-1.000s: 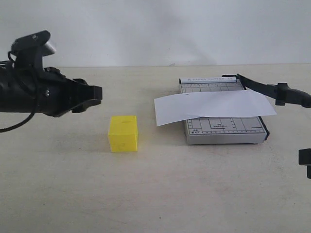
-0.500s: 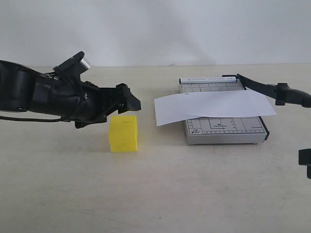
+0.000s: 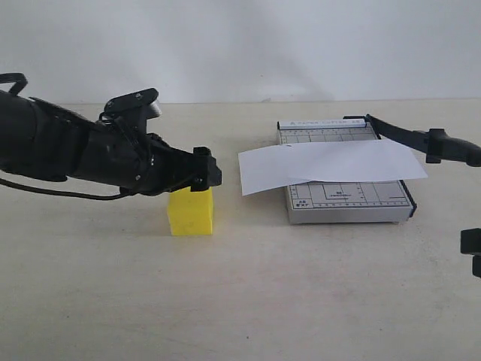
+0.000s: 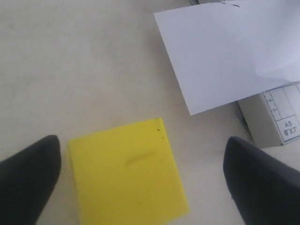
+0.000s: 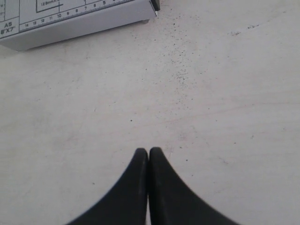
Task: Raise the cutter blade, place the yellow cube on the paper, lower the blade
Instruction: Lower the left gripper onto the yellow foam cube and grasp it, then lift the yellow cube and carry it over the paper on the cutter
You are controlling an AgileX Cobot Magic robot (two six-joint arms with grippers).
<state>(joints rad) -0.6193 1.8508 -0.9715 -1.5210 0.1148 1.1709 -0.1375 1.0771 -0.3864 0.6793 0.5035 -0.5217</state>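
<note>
The left gripper (image 3: 204,174) is spread wide just above the yellow cube (image 3: 191,212), 1 finger on either side and neither touching it. In the left wrist view the cube sits off-centre, close to 1 finger and well clear of the other. If the jaws close from here, the near finger would likely meet the cube first and shove or twist it on the table (image 3: 248,301) before the grip settles.

Further right, the paper (image 3: 331,164) lies loose across the grey cutter board (image 3: 346,203), its left end overhanging. A cube carried in low could catch that edge and drag the sheet askew. The cutter blade (image 3: 409,138) looks raised, angling off the board's right side with nothing holding it, so a knock to the board might drop it. The right gripper (image 5: 148,157) is clenched on nothing, near the board's corner.

The cube is bright yellow and matte, with crisp edges, a faint scuff on its top face and a tiny dark speck near 1 corner.
</note>
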